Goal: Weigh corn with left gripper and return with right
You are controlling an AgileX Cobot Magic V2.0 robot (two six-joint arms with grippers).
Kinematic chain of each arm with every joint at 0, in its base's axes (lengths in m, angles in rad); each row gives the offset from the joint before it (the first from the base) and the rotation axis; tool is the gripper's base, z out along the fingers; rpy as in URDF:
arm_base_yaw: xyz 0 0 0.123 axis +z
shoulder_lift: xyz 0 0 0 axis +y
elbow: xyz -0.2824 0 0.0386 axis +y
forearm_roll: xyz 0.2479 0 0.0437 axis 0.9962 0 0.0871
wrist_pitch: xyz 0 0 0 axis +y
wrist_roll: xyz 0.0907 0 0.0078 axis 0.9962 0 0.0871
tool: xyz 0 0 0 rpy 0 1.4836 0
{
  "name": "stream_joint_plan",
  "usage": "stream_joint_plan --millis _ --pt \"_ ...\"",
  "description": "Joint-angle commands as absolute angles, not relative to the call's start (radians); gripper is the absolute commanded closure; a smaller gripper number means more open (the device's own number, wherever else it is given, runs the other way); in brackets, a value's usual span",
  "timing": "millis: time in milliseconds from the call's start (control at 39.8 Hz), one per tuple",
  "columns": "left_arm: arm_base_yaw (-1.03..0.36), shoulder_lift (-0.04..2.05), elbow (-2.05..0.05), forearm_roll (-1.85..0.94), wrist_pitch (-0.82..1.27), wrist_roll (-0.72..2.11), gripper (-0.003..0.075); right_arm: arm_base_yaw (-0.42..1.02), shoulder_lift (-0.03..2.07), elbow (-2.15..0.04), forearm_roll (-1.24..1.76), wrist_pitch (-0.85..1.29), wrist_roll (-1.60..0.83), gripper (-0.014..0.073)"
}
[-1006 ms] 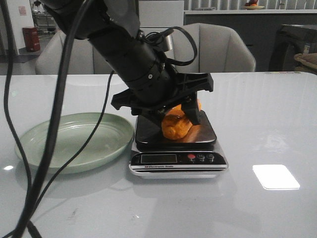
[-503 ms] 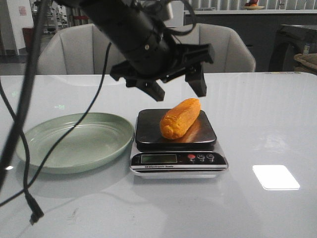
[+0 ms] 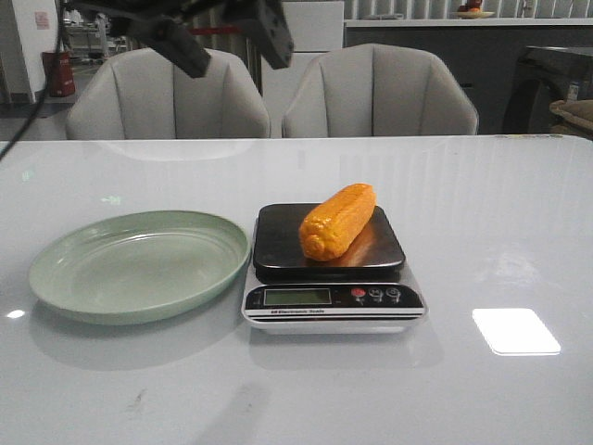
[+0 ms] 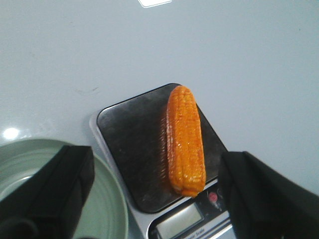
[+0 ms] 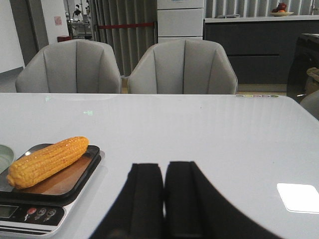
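Observation:
The orange-yellow corn (image 3: 338, 221) lies alone on the dark platform of the kitchen scale (image 3: 278, 243). It also shows in the left wrist view (image 4: 185, 140) and the right wrist view (image 5: 47, 161). My left gripper (image 3: 227, 35) is open and empty, high above the table to the left of the scale; in its wrist view (image 4: 154, 191) the jaws stand wide apart with nothing between them. My right gripper (image 5: 164, 172) is shut and empty, high above the table to the right of the scale (image 5: 60, 186).
A green plate (image 3: 139, 264) sits left of the scale; its rim also shows in the left wrist view (image 4: 117, 209). Two grey chairs (image 3: 380, 91) stand behind the table. A bright light patch (image 3: 515, 331) lies at the front right.
My left gripper let go of the corn on the scale, opened, and rose up and to the left, away from it. The corn stays on the scale.

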State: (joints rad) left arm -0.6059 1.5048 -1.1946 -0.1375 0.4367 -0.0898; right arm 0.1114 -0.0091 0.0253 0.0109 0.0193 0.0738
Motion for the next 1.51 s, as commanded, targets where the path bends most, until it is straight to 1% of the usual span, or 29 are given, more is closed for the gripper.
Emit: stream_joint_plan --millis 0,327,503,679,780,931,1107,1208,1333,1358,1409,1484 --pt "-0.594 1.374 -1.153 -0.120 0.394 -0.092 0.0155 0.106 -0.029 0.036 0.000 -0.068 0.067 0.0427" --pt "-0.584 1.018 -0.917 -0.059 0.466 -0.092 0.0155 0.106 -0.029 0.036 0.000 -0.068 0.067 0.0427" --pt "-0.584 0.817 -0.814 -0.054 0.468 -0.092 0.0155 0.106 -0.029 0.036 0.000 -0.068 0.067 0.0427" --pt "-0.584 0.626 -0.696 0.008 0.471 -0.092 0.0155 0.106 -0.029 0.036 0.000 -0.068 0.067 0.0427" --pt "-0.584 0.512 -0.622 0.027 0.471 -0.092 0.0171 0.106 -0.029 0.036 0.000 -0.068 0.067 0.0427" --pt "-0.584 0.345 -0.535 0.029 0.471 -0.092 0.0239 0.106 -0.028 0.036 0.000 -0.067 0.067 0.0427" --pt "-0.584 0.152 -0.449 0.069 0.504 -0.092 0.0354 0.106 -0.028 0.036 0.000 -0.067 0.067 0.0427" --pt "-0.584 0.065 -0.421 0.082 0.569 -0.092 0.0447 0.106 -0.028 0.036 0.000 -0.074 0.067 0.0427" --pt "-0.584 0.006 -0.404 0.091 0.597 -0.092 0.0600 0.106 -0.028 0.036 0.000 -0.111 0.067 0.0427" --pt "-0.584 0.003 -0.402 0.094 0.594 -0.092 0.0613 0.106 -0.028 0.036 0.000 -0.124 0.067 0.0427" --pt "-0.584 -0.001 -0.402 0.100 0.592 -0.092 0.0603 0.106 -0.028 0.036 0.000 -0.160 0.068 0.0427" --pt "-0.584 -0.001 -0.402 0.107 0.592 -0.092 0.0607 0.107 -0.028 0.029 0.000 -0.237 0.073 0.0427"
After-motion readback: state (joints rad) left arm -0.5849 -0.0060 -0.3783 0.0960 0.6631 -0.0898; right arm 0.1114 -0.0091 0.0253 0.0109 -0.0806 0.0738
